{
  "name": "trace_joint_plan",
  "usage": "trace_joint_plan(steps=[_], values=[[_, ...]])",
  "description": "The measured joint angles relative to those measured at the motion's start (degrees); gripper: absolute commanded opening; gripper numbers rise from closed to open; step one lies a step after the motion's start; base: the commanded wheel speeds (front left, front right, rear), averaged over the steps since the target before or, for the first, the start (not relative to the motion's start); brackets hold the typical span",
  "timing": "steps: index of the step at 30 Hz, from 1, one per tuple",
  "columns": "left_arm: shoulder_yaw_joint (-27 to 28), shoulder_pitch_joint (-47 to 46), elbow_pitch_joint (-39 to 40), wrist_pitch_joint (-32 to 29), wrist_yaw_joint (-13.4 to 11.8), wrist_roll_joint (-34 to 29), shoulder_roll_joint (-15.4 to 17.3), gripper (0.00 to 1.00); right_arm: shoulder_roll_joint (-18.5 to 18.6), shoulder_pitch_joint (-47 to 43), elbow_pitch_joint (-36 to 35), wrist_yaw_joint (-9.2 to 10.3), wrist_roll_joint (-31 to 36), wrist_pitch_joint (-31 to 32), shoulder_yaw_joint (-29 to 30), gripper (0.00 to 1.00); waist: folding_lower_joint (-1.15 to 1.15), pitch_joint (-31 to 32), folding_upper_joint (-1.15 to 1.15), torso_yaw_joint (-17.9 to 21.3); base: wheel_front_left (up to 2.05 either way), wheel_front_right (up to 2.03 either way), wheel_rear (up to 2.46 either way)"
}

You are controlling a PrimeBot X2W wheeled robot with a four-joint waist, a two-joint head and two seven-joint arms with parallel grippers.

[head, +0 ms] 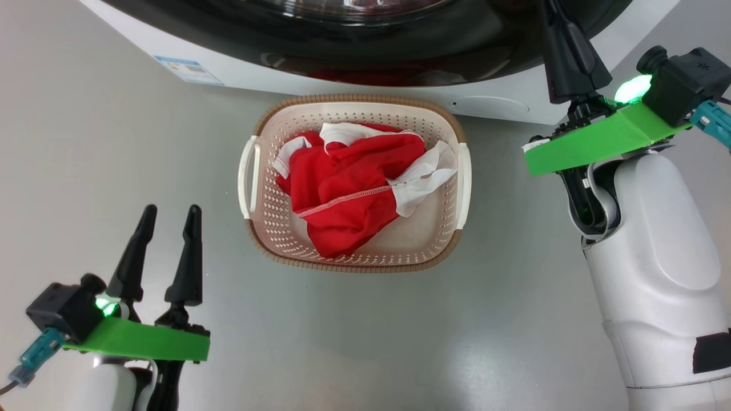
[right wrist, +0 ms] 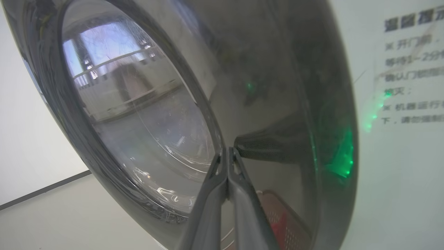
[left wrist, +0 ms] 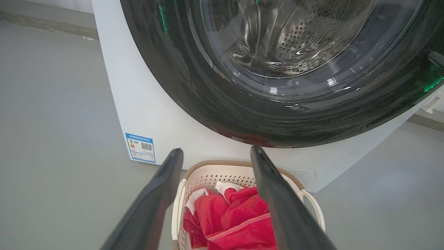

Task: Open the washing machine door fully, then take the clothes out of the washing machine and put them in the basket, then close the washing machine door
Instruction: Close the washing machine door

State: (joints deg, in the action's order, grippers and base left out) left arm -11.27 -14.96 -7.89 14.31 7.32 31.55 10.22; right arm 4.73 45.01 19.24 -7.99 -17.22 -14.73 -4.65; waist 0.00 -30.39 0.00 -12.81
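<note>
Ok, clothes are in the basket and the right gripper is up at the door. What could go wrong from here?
1. The shut right gripper seems to press the washing machine door with its bare tips on the glossy rim; they might slide off sideways.
2. I cannot tell whether the door has latched; it might spring back open.
3. The basket stands close under the door, so that gripper could knock it when it pulls back.

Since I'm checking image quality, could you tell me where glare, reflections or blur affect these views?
Head view: sharp, evenly lit. Left wrist view: highlights streak the door. Right wrist view: door mirrors a room and green light; notice blurred.
</note>
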Motion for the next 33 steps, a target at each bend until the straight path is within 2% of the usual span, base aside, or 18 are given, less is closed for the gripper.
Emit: trace_joint_plan(steps=[8,9,10,11,12,13,24,33], values=[[0.04,-0.02,-0.56,0.00,0.00,0.00,0.01,1.00,-0.07,-0.70,0.24,0.10,0.00,0.00,-0.08,0.00,0.00,0.87,0.00,0.31,0.00,0.00,0.00],[0.09,-0.01,-0.71,0.00,0.00,0.00,0.01,1.00,0.08,-1.00,0.37,0.11,-0.05,0.00,-0.13,0.09,0.00,1.20,0.00,0.42,0.00,0.00,0.00],[0.15,0.02,-0.90,0.00,0.00,0.00,0.02,1.00,0.23,-1.56,0.40,0.15,-0.16,0.00,-0.18,0.24,0.00,1.55,0.00,0.53,0.00,0.00,0.00],[0.22,0.04,-1.10,0.00,0.00,-0.01,0.02,1.00,0.43,-2.29,0.56,0.20,-0.31,0.00,-0.18,0.44,0.00,1.93,0.00,0.67,0.00,0.00,0.00],[0.30,0.09,-1.25,0.00,0.00,-0.01,0.03,1.00,0.59,-3.19,0.68,0.35,-0.58,-0.01,-0.23,0.82,0.00,2.33,0.00,0.81,0.00,0.00,0.00],[0.38,0.13,-1.37,0.00,0.00,-0.02,0.04,1.00,0.70,-4.23,0.80,0.36,-0.62,-0.01,-0.32,1.00,0.00,2.74,0.00,0.95,0.00,0.00,0.00],[1.89,5.32,-2.23,0.15,0.00,-1.21,0.87,1.00,0.96,-19.27,1.16,0.37,-3.31,0.00,-1.71,1.00,0.00,9.63,0.00,3.63,0.00,0.00,0.00],[2.57,10.26,-2.91,0.15,0.00,-2.43,2.03,1.00,1.47,-27.74,1.19,0.37,-4.53,0.00,-1.76,1.00,0.00,15.11,0.00,6.97,0.00,0.00,0.00]])
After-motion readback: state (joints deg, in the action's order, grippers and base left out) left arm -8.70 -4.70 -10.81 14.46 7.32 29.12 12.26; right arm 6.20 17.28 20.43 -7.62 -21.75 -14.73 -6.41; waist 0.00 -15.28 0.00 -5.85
